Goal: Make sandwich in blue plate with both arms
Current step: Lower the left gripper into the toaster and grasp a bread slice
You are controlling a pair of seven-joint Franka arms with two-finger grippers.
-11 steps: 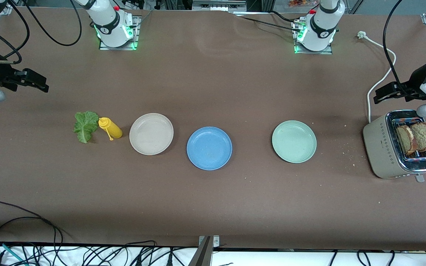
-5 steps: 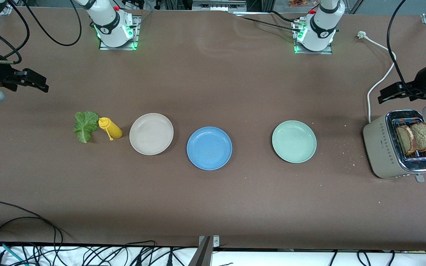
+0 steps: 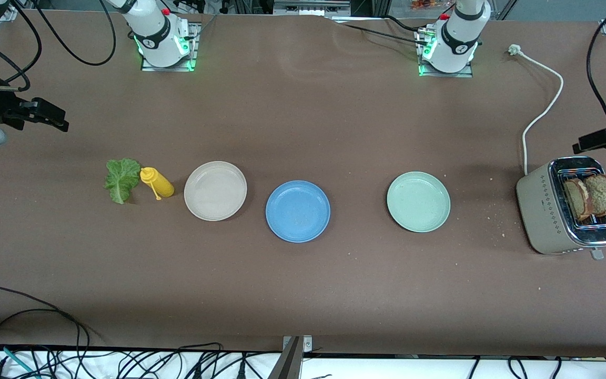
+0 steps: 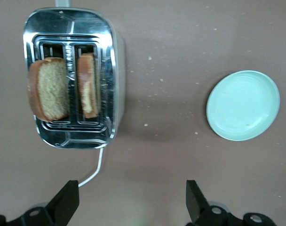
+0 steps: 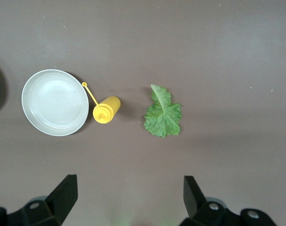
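Blue plate, matte, round, shallow-rimmed, bare at table centre between beige plate and green plate. Speckled toast slices stand in the metal toaster, 3 o'clock; ruffled lettuce, 9 o'clock. Left gripper and right gripper hover agape, empty. Risk: toast crumbling or jamming in slots.

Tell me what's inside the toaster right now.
Two brown bread slices stand in the toaster, one per slot, tops poking out. Their lower parts are hidden down in the slots.
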